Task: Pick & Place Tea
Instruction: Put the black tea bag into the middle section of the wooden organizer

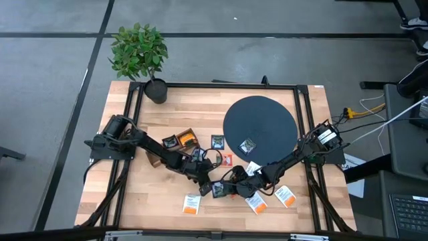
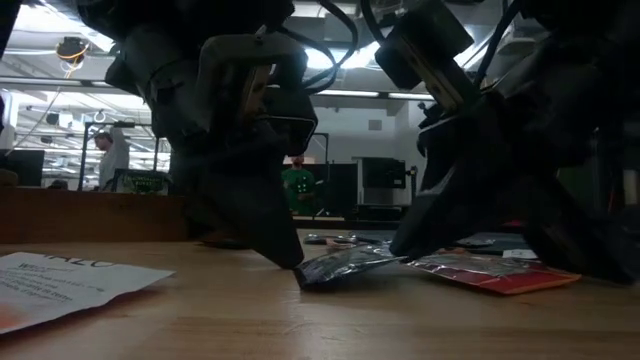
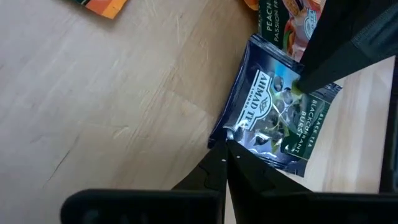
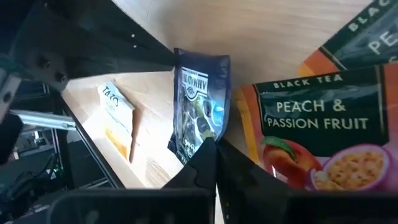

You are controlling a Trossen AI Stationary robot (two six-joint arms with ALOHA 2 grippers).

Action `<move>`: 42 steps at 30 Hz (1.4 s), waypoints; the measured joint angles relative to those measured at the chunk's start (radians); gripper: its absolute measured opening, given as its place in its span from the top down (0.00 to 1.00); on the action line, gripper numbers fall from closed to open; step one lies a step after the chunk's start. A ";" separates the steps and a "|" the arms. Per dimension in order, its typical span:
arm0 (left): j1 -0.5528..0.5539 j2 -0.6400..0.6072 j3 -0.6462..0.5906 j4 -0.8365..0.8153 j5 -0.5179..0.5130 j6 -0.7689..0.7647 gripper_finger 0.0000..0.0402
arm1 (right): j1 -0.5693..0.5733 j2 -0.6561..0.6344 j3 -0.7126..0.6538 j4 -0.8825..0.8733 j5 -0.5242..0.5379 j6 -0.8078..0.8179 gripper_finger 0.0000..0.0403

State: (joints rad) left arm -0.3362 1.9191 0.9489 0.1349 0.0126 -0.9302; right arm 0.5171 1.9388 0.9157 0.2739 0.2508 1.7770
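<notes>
You have both end effectors clamped on one dark blue sachet [image 3: 273, 112]: left end effector [image 3: 225, 149], right end effector [image 4: 214, 149]. Handover step; release one side next.

Setting: robotics lab or open workshop. Evidence: grey floor [image 1: 53, 100] around a wooden table [image 1: 194, 114] in a black frame; two arms mounted at 9 and 3 o'clock; cables [image 1: 374, 110] and keyboard [image 1: 408, 211] at 3 to 4 o'clock; ceiling strip lights [image 2: 60, 62], monitors [image 2: 22, 165] and people [image 2: 110, 155] behind; potted plant [image 1: 139, 53] at 11 o'clock.
</notes>
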 joint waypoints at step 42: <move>-0.288 -0.737 -0.740 0.887 -1.046 -0.582 0.98 | -0.136 -0.092 0.000 0.472 0.540 -0.417 1.00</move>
State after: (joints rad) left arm -0.6241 1.1825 0.2087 1.0221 -1.0334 -1.5119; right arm 0.3807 1.8468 0.9154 0.7456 0.7912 1.3601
